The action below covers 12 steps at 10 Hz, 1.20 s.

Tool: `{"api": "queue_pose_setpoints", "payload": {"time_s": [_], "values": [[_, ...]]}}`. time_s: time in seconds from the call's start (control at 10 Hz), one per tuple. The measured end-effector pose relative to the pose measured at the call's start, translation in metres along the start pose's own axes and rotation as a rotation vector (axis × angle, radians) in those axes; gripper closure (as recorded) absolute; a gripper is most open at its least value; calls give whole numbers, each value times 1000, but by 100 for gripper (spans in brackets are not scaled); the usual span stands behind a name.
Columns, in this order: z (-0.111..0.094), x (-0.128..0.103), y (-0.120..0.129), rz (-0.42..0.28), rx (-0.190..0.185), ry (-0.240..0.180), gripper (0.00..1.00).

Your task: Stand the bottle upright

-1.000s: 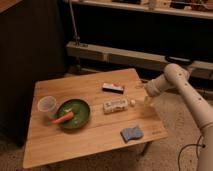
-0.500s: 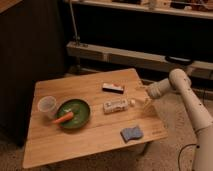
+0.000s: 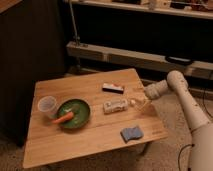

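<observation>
lying on its side near the middle of the bench, the bottle has the hand just to its right, low over the wood, fingers spread wide and gripping nothing. a box lies behind the bottle, a sponge in front.

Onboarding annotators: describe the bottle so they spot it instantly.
On the wooden table, look between the green bowl and the gripper near its right edge. The bottle lies there on its side: pale, cylindrical, white-labelled, unlike the flat black box or blue sponge.
</observation>
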Motion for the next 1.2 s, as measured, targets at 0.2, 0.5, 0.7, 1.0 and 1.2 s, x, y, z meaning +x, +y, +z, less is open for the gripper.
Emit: {"api": "queue_pose_setpoints", "payload": {"time_s": [0.2,0.5,0.7,1.0,1.2], "values": [[7,1,-1,4,-12,-15,20],[13,3,0,6,-30,-21,20],[19,4,0,8,-40,-27,20],[23,8,0,12,-45,-42,20],[28,8,0,13,-57,-48,20]]}}
